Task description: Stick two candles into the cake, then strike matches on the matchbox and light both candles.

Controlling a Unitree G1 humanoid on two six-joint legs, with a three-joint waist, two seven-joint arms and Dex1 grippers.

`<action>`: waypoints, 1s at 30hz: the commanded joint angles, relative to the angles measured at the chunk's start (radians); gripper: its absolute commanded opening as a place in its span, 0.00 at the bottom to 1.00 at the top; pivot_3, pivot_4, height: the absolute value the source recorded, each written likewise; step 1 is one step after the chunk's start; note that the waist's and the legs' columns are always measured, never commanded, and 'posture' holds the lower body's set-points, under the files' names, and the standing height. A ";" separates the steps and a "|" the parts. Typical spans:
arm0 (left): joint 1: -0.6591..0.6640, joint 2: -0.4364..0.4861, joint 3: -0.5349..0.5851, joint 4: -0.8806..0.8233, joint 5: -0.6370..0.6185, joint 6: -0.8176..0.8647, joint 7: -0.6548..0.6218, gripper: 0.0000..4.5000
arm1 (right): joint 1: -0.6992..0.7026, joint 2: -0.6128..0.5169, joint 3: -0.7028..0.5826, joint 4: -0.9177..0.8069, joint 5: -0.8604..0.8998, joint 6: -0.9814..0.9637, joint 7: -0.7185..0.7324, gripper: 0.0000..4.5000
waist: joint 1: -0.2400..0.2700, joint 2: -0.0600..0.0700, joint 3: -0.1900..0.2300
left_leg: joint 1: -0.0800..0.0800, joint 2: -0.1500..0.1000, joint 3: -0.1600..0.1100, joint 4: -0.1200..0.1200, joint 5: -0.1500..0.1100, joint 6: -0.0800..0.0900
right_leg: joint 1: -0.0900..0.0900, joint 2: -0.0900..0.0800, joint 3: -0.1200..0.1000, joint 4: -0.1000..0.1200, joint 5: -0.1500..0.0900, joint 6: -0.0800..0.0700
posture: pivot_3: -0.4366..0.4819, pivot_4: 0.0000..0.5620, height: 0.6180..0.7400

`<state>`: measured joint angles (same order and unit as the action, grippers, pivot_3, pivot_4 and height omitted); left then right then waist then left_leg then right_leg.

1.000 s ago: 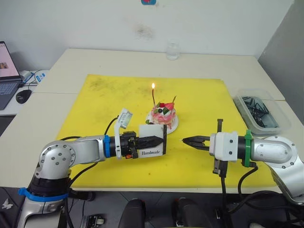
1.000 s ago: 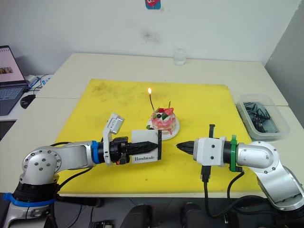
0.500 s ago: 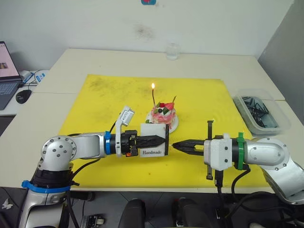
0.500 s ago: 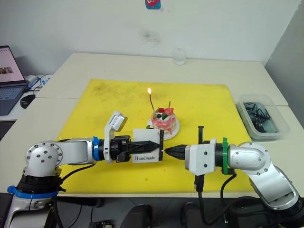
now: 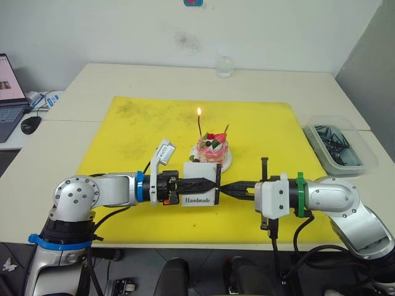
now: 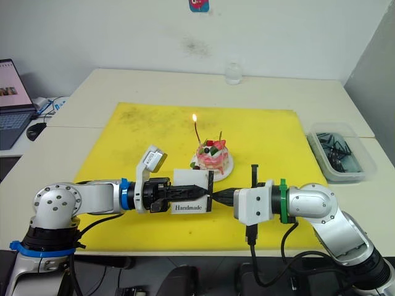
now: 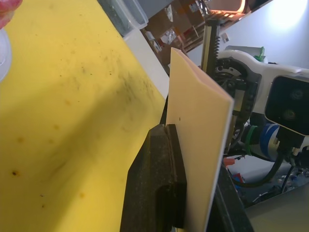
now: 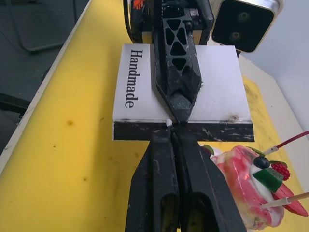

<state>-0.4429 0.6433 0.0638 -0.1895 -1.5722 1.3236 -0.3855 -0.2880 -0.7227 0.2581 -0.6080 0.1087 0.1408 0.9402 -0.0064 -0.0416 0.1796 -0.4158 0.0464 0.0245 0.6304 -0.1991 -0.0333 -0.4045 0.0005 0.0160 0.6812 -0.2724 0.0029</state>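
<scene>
Black striking strip of the matchbox (image 8: 182, 94) meets my right gripper (image 5: 223, 189), fingers pinched together on a match tip, while my left gripper (image 5: 210, 184) clamps the box upright, and beyond sits the cake (image 5: 212, 150) with one candle (image 5: 199, 123) burning.

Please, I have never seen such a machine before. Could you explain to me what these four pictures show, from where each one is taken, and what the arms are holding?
This is a humanoid robot with two arms. Two pictures come from its head, looking down; two from cameras on its wrists. A yellow mat covers the table. On it stands a small cake with two candles; one candle burns. The left gripper holds a white matchbox upright. The right gripper, shut, pinches a match, its pale tip at the box's black strip. A clear bin sits to the right.
</scene>
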 commanded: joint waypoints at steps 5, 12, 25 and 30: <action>-0.015 0.011 0.004 -0.018 -0.028 0.004 -0.020 0.00 | 0.012 -0.006 -0.017 -0.003 -0.004 -0.039 0.005 0.01 | 0.000 0.000 0.000 | 0.000 0.000 0.000 0.000 0.000 0.000 | 0.000 0.000 0.000 0.000 0.000 0.000 | 0.48 0.27 1.00; -0.012 0.018 0.005 -0.015 -0.022 0.008 -0.028 0.00 | 0.039 -0.019 -0.041 0.001 0.007 -0.069 0.011 0.01 | 0.000 0.000 0.000 | 0.000 0.000 0.000 0.000 0.000 0.000 | 0.000 0.000 0.000 0.000 0.000 0.000 | 0.48 0.27 1.00; -0.003 0.022 0.002 -0.019 -0.019 0.009 -0.033 0.00 | 0.041 -0.011 -0.045 0.001 0.012 -0.082 0.000 0.01 | 0.000 0.000 0.000 | 0.000 0.000 0.000 0.000 0.000 0.000 | 0.000 0.000 0.000 0.000 0.000 0.000 | 0.48 0.27 1.00; 0.003 0.025 0.002 -0.017 0.001 0.008 -0.040 0.00 | 0.059 -0.037 -0.084 -0.014 0.041 -0.085 0.019 0.01 | 0.001 0.000 0.000 | 0.000 0.000 0.000 0.000 0.000 0.000 | 0.000 0.000 0.000 0.000 0.000 0.000 | 0.48 0.27 1.00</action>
<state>-0.4392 0.6581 0.0637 -0.1895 -1.5688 1.3285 -0.4060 -0.2344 -0.7464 0.2107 -0.5866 0.1247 0.0738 0.9488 -0.0058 -0.0416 0.1796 -0.4158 0.0463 0.0246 0.6304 -0.1991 -0.0333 -0.4044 0.0004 0.0162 0.6812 -0.2724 0.0029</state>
